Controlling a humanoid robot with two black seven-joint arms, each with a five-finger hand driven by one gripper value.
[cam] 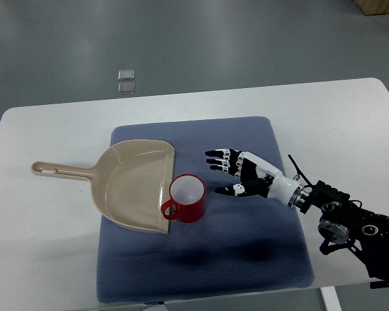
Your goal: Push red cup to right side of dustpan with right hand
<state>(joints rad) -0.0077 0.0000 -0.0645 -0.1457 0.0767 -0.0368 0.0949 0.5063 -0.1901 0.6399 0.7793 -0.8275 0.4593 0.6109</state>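
Observation:
A red cup with a white inside stands upright on the blue mat, its handle pointing toward the beige dustpan. The cup touches the dustpan's open right edge. The dustpan's long handle points left onto the white table. My right hand reaches in from the lower right, fingers spread and pointing left. It hovers just right of the cup with a small gap, holding nothing. The left arm does not show.
The white table carries the blue mat at its middle. Two small clear squares lie on the grey floor beyond the far table edge. A wooden box corner shows at the top right.

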